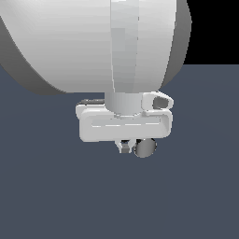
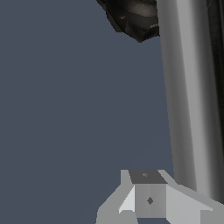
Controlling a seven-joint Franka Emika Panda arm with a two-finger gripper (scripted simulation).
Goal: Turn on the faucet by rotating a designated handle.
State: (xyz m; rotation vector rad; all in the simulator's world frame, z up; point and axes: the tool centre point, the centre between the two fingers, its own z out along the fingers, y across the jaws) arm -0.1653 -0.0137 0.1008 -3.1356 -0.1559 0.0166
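The faucet's black ribbed base [image 2: 135, 17] shows only in the wrist view, beyond the handle. The handle [image 2: 188, 96] is a smooth grey cylindrical bar running the length of that view. Its flat round end [image 1: 145, 148] shows in the exterior view just under my white hand. My gripper [image 1: 131, 146] hangs at the handle's end. One fingertip [image 2: 148, 197] sits close beside the bar, and I cannot tell if it touches. The other finger is hidden, so the jaw opening cannot be read.
The big white arm [image 1: 93, 42] fills the upper part of the exterior view and hides the faucet body. A flat dark blue-grey floor [image 1: 46, 186] lies all around.
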